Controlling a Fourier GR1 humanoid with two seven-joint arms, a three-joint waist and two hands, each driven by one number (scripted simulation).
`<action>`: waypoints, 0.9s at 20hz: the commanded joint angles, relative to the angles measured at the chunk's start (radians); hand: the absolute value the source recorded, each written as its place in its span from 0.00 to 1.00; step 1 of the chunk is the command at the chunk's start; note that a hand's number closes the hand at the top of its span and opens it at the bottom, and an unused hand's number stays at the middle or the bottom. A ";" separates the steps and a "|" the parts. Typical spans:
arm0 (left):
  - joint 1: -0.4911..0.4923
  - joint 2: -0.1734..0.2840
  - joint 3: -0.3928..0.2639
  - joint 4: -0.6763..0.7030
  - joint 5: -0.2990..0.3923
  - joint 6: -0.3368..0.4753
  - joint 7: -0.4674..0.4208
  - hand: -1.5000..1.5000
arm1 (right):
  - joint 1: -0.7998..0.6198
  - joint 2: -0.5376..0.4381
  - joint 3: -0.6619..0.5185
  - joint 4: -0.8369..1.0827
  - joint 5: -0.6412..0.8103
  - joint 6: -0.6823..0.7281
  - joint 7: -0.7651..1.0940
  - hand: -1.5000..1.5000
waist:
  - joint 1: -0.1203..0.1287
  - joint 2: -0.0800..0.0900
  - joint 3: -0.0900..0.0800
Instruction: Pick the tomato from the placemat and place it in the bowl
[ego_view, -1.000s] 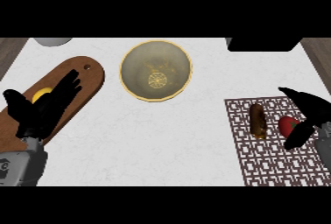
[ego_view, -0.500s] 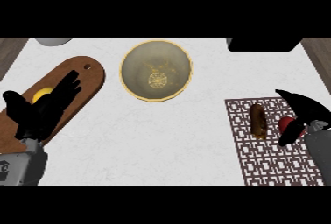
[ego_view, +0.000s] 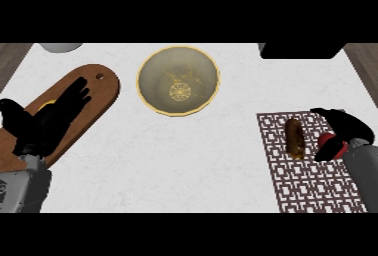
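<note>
White marble counter (ego_view: 184, 165) carries a gold-rimmed bowl (ego_view: 179, 81), nothing in it but a central motif; no writing is legible. Right of the bowl on the patterned placemat (ego_view: 310, 180), the right hand (ego_view: 341, 131) curls over the red tomato (ego_view: 339, 149), beside a brown oblong item (ego_view: 294, 138). Left of the bowl, the left hand (ego_view: 44, 120) rests open, fingers straight, over a wooden board (ego_view: 92, 87).

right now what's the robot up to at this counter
The right hand is on the placemat, its fingers curled round the red tomato, next to a brown oblong item. The bowl holds no tomato yet. The left hand rests open over the wooden board.
</note>
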 joint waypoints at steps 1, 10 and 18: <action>-0.045 0.008 0.023 0.058 -0.004 -0.019 -0.030 0.50 | -0.066 -0.038 -0.004 0.137 0.037 -0.030 -0.119 1.00 | 0.001 0.002 0.000; -0.037 0.008 0.052 0.056 -0.002 -0.030 -0.012 0.50 | -0.027 -0.016 -0.024 0.137 0.075 -0.169 -0.198 1.00 | -0.001 0.000 0.000; 0.014 -0.018 0.036 -0.030 -0.015 -0.017 0.019 0.50 | 0.024 0.034 0.022 -0.053 0.073 -0.107 -0.196 1.00 | -0.004 -0.002 0.000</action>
